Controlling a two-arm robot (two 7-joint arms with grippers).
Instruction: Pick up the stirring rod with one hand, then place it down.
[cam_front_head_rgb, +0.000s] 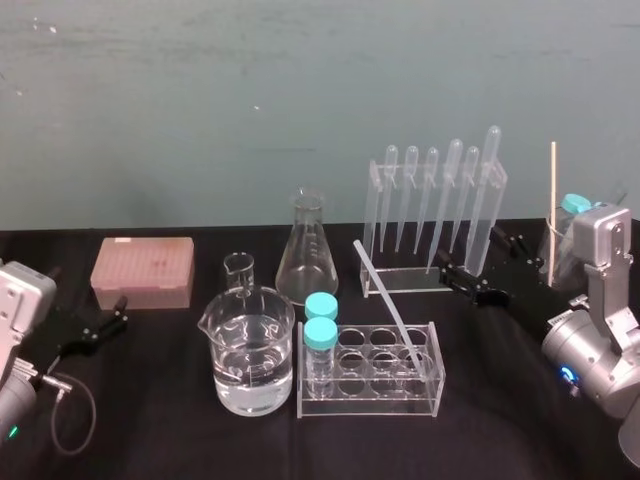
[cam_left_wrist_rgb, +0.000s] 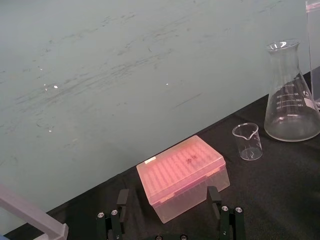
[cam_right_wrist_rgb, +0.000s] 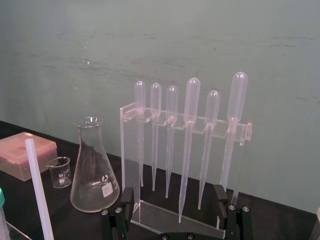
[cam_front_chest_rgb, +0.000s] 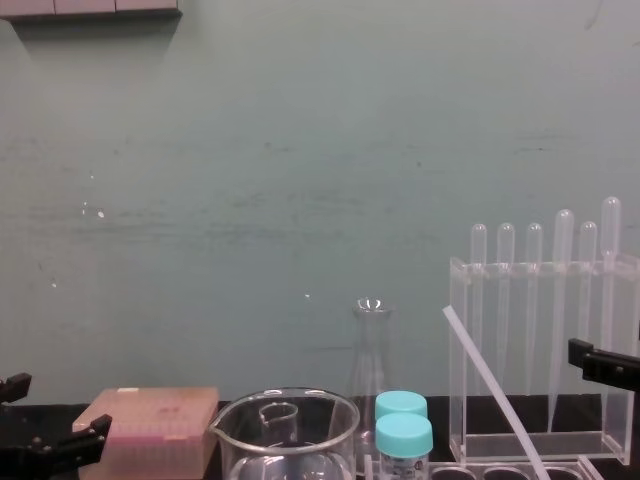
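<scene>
Translucent-white stirring rod (cam_front_head_rgb: 385, 291) leans tilted in the clear tube rack (cam_front_head_rgb: 368, 404) at centre. Right gripper (cam_front_head_rgb: 465, 247) sits right of it, before the pipette rack (cam_front_head_rgb: 372, 200), jaws spread; left gripper (cam_front_head_rgb: 113, 314) rests at far left, jaws spread.

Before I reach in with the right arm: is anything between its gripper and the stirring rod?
Nothing sits directly between. The open right gripper faces the pipette stand; the stirring rod leans in the tube rack to its left, close to that stand's base.
</scene>
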